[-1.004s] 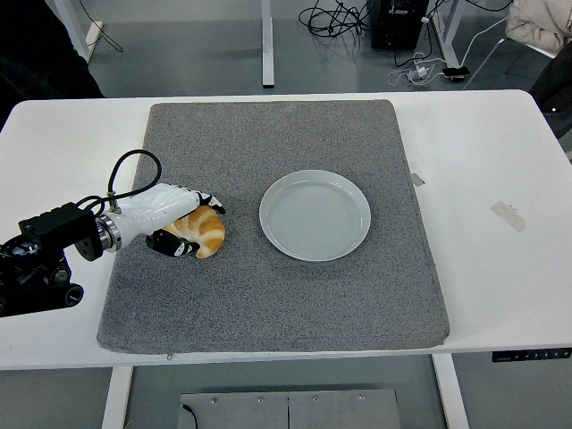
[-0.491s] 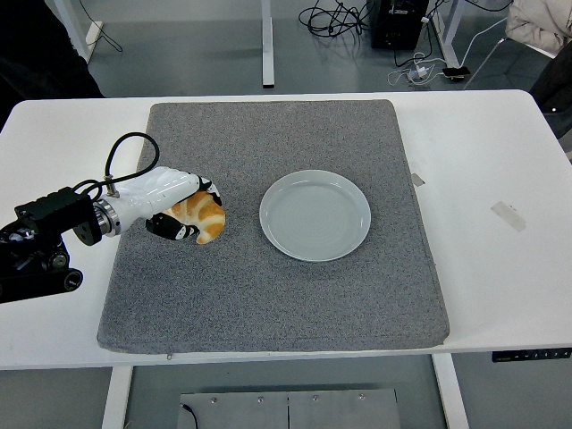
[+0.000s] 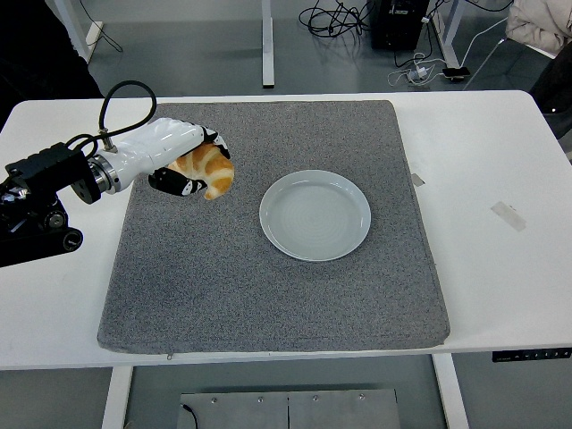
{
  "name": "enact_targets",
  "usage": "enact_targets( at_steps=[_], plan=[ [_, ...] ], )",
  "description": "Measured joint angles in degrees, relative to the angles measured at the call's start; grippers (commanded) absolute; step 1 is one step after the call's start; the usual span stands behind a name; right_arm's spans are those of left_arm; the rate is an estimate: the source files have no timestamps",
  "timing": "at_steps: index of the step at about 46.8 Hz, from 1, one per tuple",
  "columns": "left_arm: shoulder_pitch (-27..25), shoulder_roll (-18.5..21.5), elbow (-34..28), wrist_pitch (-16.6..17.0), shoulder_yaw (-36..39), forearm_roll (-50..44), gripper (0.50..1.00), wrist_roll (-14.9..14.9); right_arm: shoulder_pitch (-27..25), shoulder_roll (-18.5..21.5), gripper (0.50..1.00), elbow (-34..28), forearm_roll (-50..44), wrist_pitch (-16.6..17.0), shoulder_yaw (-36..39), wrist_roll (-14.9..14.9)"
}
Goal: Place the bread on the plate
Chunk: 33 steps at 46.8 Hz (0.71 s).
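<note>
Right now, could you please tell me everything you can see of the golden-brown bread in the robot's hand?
The golden-brown bread is a curved, croissant-like piece with paler stripes and a glossy crust. The left hand, white with black fingers, is wrapped around it from the left. It shows over the grey mat, left of the empty pale plate.

Golden bread (image 3: 211,172) held left of empty grey plate (image 3: 315,214).
</note>
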Motion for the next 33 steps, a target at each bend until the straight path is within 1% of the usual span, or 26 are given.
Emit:
enact_targets(
  at_steps=[5, 10, 15, 18, 24, 27, 33],
  plan=[
    [-1.62, 0.14, 0.0, -0.91, -0.57, 0.02, 0.5, 0.01, 0.0, 0.0, 1.0, 0.0, 0.0, 0.0, -0.01, 0.0],
    [-1.93, 0.04, 0.05, -2.99, -1.64, 0.16, 0.5, 0.01, 0.0, 0.0, 1.0, 0.0, 0.0, 0.0, 0.01, 0.0],
    [-2.44, -0.6, 0.2, -4.02, -2.29, 0.18, 0.5, 0.11, 0.0, 0.0, 1.0, 0.0, 0.0, 0.0, 0.03, 0.0],
    [-2.43, -2.54, 1.23, -4.15, -2.33, 0.18, 0.5, 0.32, 0.0, 0.0, 1.0, 0.0, 0.0, 0.0, 0.02, 0.0],
    [-1.84, -9.11, 6.03, -4.35, -2.28, 0.17, 0.5, 0.54, 0.01, 0.0, 1.0, 0.0, 0.0, 0.0, -0.03, 0.0],
    [-1.65, -11.54, 8.06, -4.58, -2.2, 0.11, 0.5, 0.52, -0.01, 0.0, 1.0, -0.01, 0.0, 0.0, -0.01, 0.0],
    [-1.23, -15.31, 10.08, -4.9, -2.21, 0.09, 0.5, 0.45, 0.01, 0.0, 1.0, 0.0, 0.0, 0.0, 0.0, 0.02]
  ],
)
